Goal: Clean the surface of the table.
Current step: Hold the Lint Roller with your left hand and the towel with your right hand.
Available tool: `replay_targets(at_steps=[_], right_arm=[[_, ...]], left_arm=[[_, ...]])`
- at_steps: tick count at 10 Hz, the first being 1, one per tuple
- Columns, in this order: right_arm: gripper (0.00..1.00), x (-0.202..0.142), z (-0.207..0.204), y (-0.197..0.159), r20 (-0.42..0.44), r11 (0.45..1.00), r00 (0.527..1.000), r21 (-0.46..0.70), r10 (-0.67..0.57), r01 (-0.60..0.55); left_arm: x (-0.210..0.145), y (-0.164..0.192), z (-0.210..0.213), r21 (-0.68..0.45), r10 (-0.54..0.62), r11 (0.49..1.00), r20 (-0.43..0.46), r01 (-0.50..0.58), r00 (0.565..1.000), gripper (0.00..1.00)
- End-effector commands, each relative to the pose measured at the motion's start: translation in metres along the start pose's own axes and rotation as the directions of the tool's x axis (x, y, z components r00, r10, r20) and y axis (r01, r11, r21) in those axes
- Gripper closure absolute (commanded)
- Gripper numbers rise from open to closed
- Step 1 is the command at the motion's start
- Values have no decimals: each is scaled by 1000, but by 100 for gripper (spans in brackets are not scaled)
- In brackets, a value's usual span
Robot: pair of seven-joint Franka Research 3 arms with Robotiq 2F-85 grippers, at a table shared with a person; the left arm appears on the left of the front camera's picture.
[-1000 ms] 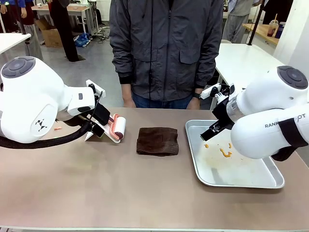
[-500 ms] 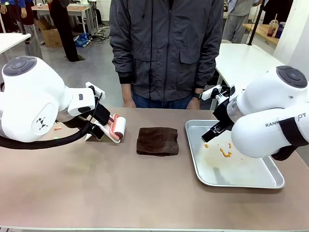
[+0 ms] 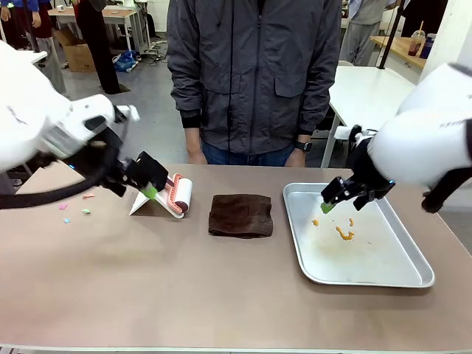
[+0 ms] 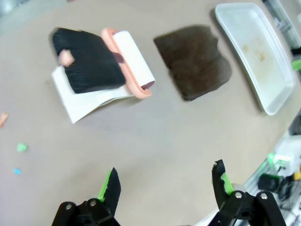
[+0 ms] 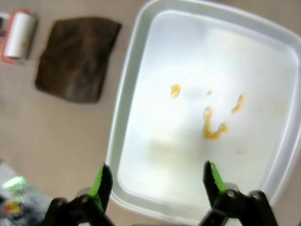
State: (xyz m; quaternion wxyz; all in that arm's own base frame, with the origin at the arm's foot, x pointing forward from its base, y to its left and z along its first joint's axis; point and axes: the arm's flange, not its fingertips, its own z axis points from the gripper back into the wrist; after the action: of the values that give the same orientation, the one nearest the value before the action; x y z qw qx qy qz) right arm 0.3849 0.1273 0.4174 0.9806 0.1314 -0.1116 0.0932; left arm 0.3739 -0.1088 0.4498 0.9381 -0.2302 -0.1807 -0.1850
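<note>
- Currently the table (image 3: pixel 184 287) fills my front view from edge to edge, its tan top running away from me to the person (image 3: pixel 254 74) standing at 12 o'clock on the far side.
- At the table's middle lies a folded dark brown cloth (image 3: pixel 240 214), flat on the top.
- At 9 o'clock from the cloth, near it, a lint roller (image 3: pixel 179 195) with a white roll in a pink frame rests on a white stand, with a black part beside it.
- At 3 o'clock from the cloth sits a metal tray (image 3: pixel 383 254), apart from it, with orange smears (image 3: pixel 344 234) on its floor.
- Farther out at 9 o'clock, near the table's left edge, I see small coloured scraps (image 3: pixel 85 211) scattered on the top.
- My left gripper (image 4: pixel 165 181) hangs above the table next to the roller, its jaws wide apart with nothing between them.
- My right gripper (image 5: pixel 156 176) hovers over the tray's far-left part, its jaws likewise spread and empty.
</note>
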Motion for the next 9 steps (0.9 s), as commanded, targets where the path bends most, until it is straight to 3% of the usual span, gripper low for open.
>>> replay_targets(at_steps=[1, 3, 5, 9], right_arm=[[0, -17, 38, -21, -16, 971, 992, 204, -122, 123], [0, -53, 75, -54, 26, 876, 971, 438, -237, 202], [0, -85, 98, -97, 62, 778, 927, 567, -369, 271], [0, -123, 102, -210, 68, 512, 802, 800, -594, 312]], left_arm=[[-15, 31, 46, -33, 86, 996, 62, -84, 994, 0], [-55, 73, 111, -201, 130, 976, 211, -87, 969, 0], [-104, 116, 154, -318, 233, 940, 331, -124, 915, 0], [-171, 149, 147, -491, 433, 853, 476, -178, 765, 0]])
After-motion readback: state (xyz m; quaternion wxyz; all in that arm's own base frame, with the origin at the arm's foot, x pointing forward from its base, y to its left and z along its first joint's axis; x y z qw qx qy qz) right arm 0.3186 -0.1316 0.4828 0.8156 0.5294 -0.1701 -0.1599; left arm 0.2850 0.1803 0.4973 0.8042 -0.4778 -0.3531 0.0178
